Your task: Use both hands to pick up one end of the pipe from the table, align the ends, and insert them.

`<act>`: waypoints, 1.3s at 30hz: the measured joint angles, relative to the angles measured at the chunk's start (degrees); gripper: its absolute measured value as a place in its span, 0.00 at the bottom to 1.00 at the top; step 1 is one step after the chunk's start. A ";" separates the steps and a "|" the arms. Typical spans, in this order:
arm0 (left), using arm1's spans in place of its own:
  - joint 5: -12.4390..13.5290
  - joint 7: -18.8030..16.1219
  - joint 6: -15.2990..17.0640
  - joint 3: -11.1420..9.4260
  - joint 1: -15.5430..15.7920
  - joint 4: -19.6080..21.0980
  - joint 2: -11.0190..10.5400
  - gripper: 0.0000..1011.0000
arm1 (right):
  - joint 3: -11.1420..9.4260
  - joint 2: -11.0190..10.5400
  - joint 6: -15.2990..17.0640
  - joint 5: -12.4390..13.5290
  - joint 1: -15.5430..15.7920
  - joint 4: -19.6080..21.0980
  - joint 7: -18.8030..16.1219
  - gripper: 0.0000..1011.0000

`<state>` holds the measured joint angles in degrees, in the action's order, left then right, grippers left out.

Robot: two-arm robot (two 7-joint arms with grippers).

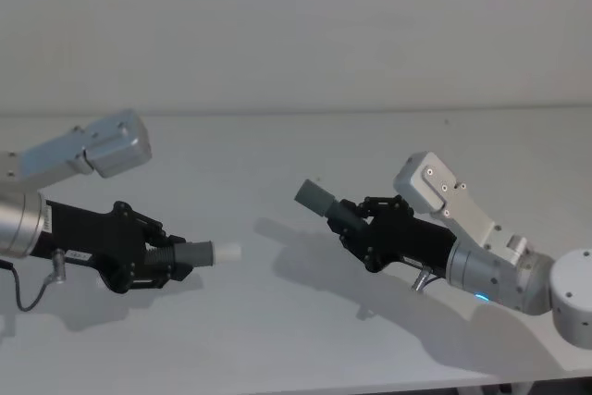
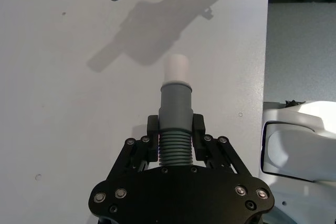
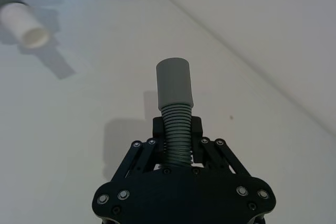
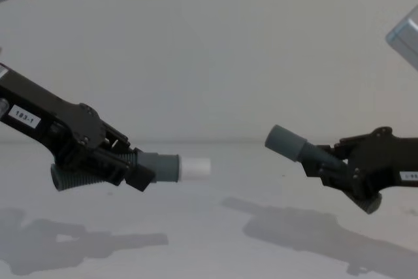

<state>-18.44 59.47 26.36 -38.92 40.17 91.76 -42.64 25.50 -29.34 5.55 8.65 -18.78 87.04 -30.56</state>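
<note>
We see the pipe as two separate pieces, both lifted off the table (image 1: 277, 339). The left piece (image 2: 176, 109) ends in the white tip (image 4: 196, 168), which points roughly level toward the robot's right. The left gripper (image 2: 176, 129) is clamped on this piece just behind the tip, its two black fingers pressed on either side of the ribbed section next to the smooth grey collar. In the chest view the ribbed tail of the piece sticks out behind the fingers, on the far side of them from the tip. To the right of the tip, well apart from it and a little higher, is the open grey cuff (image 4: 285, 142) of the right piece (image 3: 177, 129). The cuff's mouth faces the tip's way but is angled upward, so the two ends are not in line. The right gripper (image 3: 178, 129), farther right of the tip than the cuff, is closed firmly on the ribs just behind the cuff. Between tip and cuff we see open space with bare table below. Beneath the tip and to both sides of it, the shadows (image 4: 307, 230) of the arms and pieces lie on the table.
</note>
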 joint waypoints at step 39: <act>0.00 0.00 0.00 0.00 0.00 0.00 0.00 0.33 | 8.30 -3.67 -41.56 1.25 -11.61 -12.95 -23.98 0.25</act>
<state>-18.44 59.47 26.36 -38.91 40.17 91.76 -42.64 33.80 -33.00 -36.02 9.90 -30.39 74.09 -54.54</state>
